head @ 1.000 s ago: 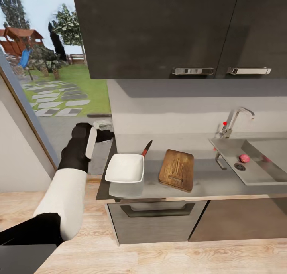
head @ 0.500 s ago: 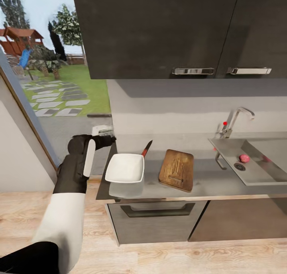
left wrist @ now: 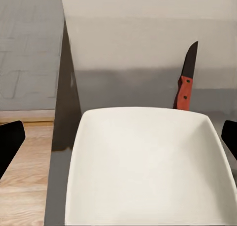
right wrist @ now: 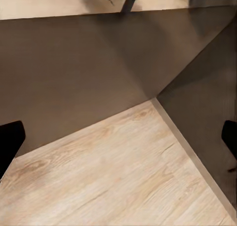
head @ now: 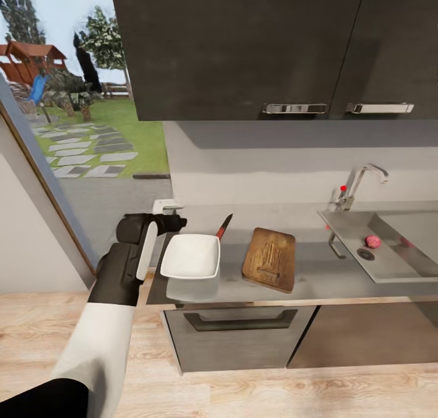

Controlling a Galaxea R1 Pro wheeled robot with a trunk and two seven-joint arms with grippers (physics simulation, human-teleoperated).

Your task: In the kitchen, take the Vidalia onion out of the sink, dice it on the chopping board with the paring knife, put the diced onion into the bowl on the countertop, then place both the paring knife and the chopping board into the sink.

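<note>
One paring knife (head: 224, 226) points away toward the wall behind the bowl (head: 191, 257); both grippers' fingers (left wrist: 10, 142) apart.

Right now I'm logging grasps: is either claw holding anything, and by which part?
Nothing is held. The left claw is open, facing the bowl; the right claw is open above wooden floor.

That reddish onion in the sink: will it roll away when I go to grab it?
Probably, if nudged. The onion looks round and sits loose on the smooth steel floor of the sink, so it could roll, perhaps toward the drain beside it. It is small, so likely light. The basin walls should keep it contained.
</note>
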